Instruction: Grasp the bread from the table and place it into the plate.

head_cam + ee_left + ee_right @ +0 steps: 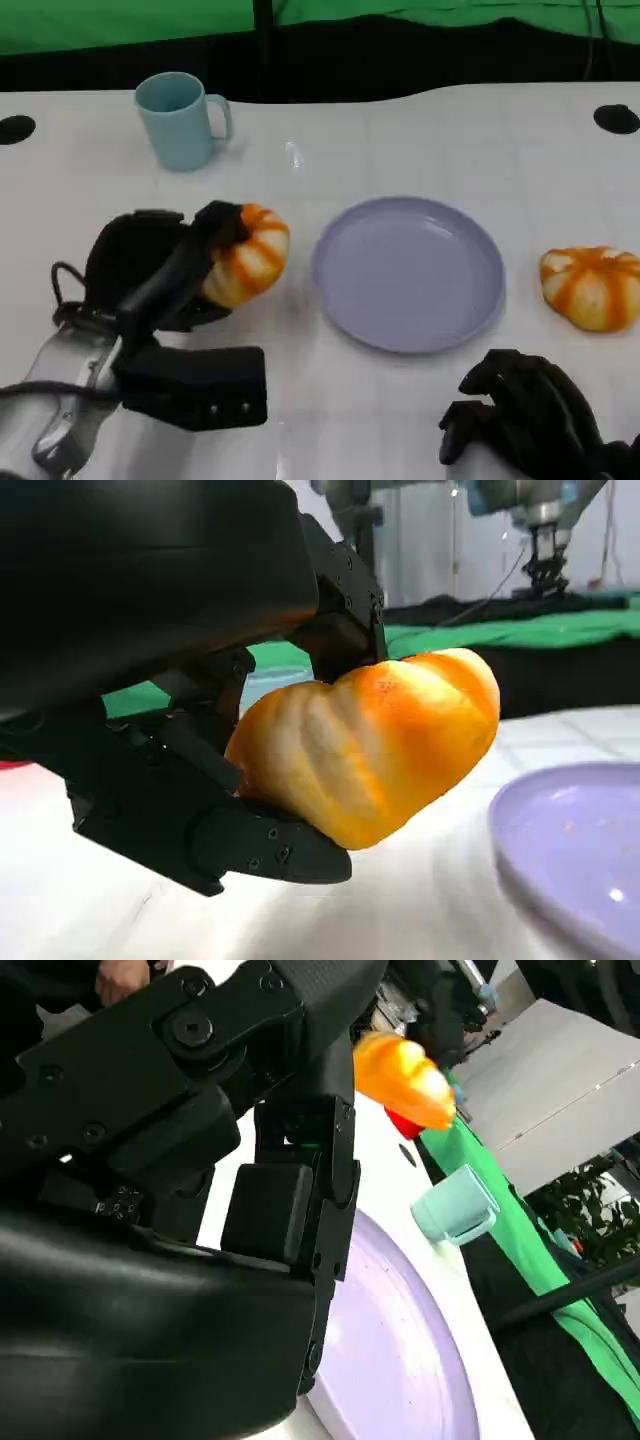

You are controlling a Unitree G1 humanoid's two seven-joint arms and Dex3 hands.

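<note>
1. On my far left, the left robot hand (165, 270) is clamped on a bread (247, 254), an orange-and-cream pumpkin-shaped roll. The left wrist view shows black fingers (250, 845) under it and against its back, with the bread (375, 750) clear of the white worktop (420, 130).
2. Behind that, toward the far edge, I see a light blue mug (182, 120) standing upright with its handle turned to the right.
3. At the centre, the lilac plate (408, 272) lies flat with nothing on it, just to the right of the held bread and not touching it.
4. Further right, a second bread (592, 287) rests on the worktop, apart from the plate's rim.
5. At my lower right, the right robot hand (525, 415) sits low near the plate, fingers curled together around nothing.
</note>
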